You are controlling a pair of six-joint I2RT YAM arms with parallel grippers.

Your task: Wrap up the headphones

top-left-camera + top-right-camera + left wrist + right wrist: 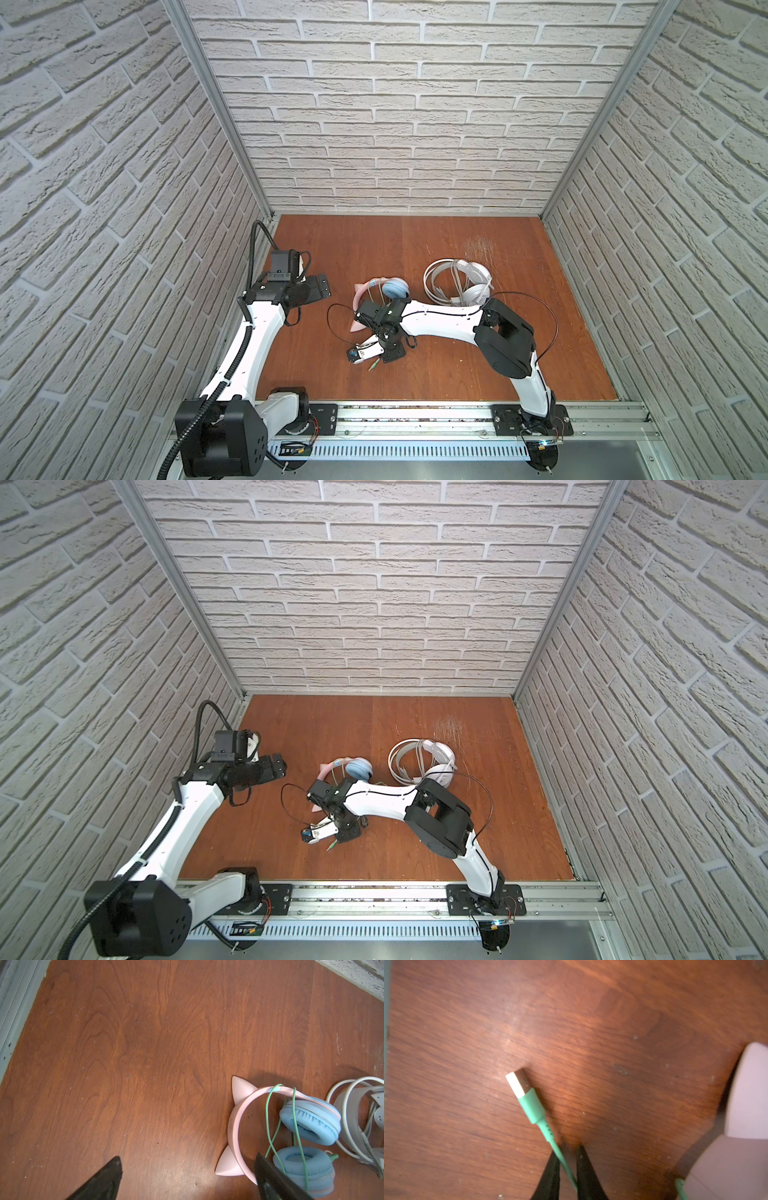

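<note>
Cable (563,1164), green, is clamped between the narrow right jaws; its USB plug (521,1088) projects just ahead of them. Left jaws are spread wide beside the cat-ear headphones (233,1124).

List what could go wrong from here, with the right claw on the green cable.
1. The right claw pinches the thin green cable just behind the USB plug; so thin a cable may slip out under a pull.
2. The left claw is open and off the cat-ear headphones, so a tug could drag them instead of winding.
3. The white headphones lie close beside; the loose loops might snag them.
</note>
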